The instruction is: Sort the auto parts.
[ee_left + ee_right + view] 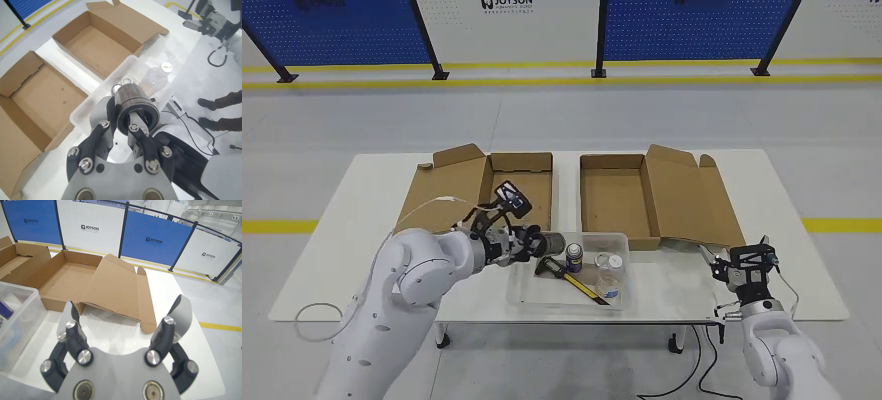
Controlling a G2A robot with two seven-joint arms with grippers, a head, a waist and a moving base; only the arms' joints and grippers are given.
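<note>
The left gripper (533, 242) pinches a shiny round metal ring part (548, 241), with one finger inside its hole and one outside. It holds the part over the 10 o'clock corner of the clear plastic tray (618, 237), which sits at 6 o'clock on the white table (802, 200). The left brown cardboard box (525, 190) at 11 o'clock and the right brown cardboard box (614, 205) at 1 o'clock both look empty, so no part is sorted yet. A black and yellow measuring tool (573, 282), a small bottle with a blue label (574, 257) and a clear bottle with a white cap (612, 272) lie in the tray. They likely need sorting too. The right gripper (124, 304) waits at 4 o'clock, its fingers spread wide and holding nothing. The job looks just begun.
</note>
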